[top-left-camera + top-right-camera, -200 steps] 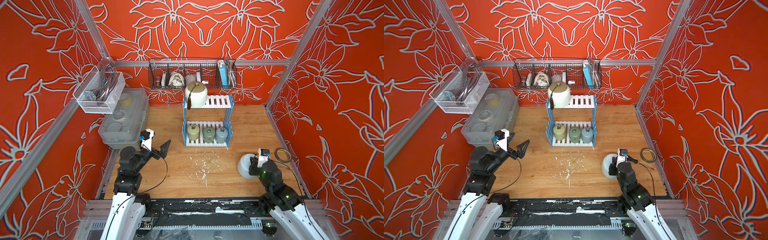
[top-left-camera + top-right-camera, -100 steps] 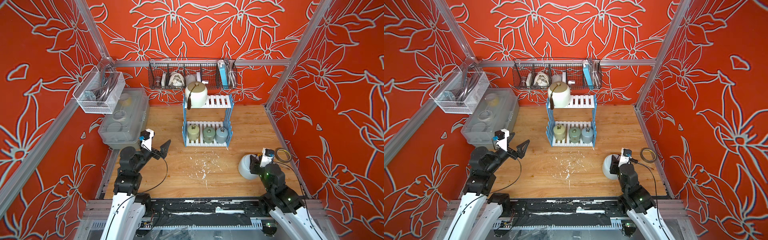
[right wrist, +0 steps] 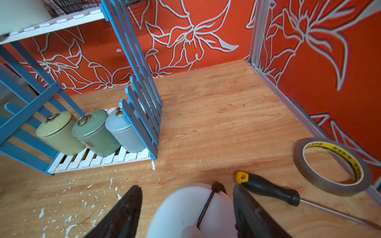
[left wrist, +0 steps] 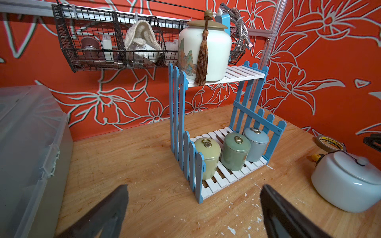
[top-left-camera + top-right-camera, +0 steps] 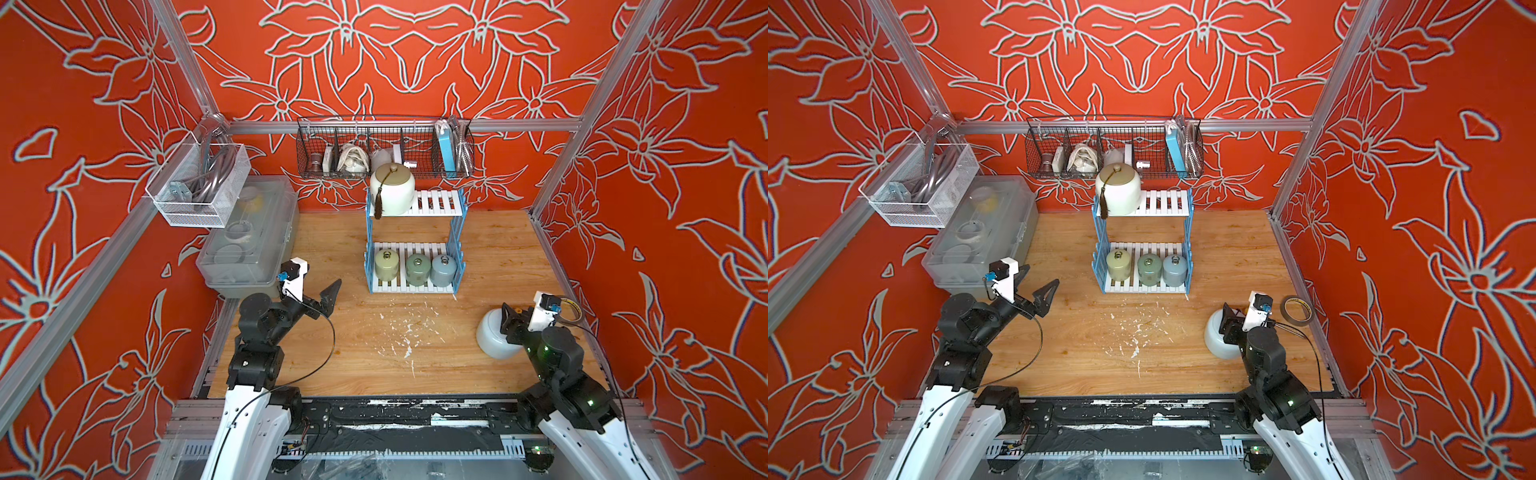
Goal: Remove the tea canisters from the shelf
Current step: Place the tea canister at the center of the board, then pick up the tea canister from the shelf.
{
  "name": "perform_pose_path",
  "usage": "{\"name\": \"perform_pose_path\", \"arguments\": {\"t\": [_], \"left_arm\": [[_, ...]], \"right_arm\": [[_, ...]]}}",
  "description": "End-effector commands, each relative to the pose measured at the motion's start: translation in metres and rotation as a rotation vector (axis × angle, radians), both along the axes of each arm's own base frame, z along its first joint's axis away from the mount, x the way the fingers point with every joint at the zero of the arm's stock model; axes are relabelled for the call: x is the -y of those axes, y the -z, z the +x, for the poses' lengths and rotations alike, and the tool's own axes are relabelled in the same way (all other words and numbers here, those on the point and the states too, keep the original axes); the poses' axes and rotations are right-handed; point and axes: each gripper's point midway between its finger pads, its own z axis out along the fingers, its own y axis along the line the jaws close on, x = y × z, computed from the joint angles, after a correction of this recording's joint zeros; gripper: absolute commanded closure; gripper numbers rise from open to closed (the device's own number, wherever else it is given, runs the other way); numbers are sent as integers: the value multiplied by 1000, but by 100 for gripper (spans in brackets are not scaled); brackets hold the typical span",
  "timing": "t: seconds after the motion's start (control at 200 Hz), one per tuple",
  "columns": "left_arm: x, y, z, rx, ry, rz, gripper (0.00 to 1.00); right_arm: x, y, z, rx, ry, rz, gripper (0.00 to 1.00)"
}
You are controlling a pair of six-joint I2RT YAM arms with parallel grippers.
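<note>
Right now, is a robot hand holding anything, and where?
Nothing is held. The right gripper stands open astride the lid of the white canister, which sits on the table. The left gripper is open and empty.

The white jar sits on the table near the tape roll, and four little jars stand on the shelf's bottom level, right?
Almost. Only three stand there, not four: the olive jar, green jar and blue-grey jar, as the left wrist view shows. The white jar does sit on the table near the tape roll.
</note>
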Motion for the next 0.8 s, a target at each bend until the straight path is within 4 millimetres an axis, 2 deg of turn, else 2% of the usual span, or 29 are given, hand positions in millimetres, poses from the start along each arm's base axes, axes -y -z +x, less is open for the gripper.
{"name": "perform_pose_path", "arguments": {"t": [0.0,0.215,0.561,0.646,0.796], "left_arm": [[0,-3,0,16,6,-5,1],[2,-3,0,12,15,-17,1],[2,-2,-1,-25,15,-34,1],[5,-3,-3,-25,30,-38,1],[3,-4,0,-43,17,-43,1]], "right_arm": [[1,-14,-3,4,-13,-33,20],[-2,-39,-3,-5,-66,-149,1],[4,-69,-13,33,-102,-294,1],[0,-68,-18,35,-148,-336,1],[-11,-52,-28,-1,-257,-372,1]]}}
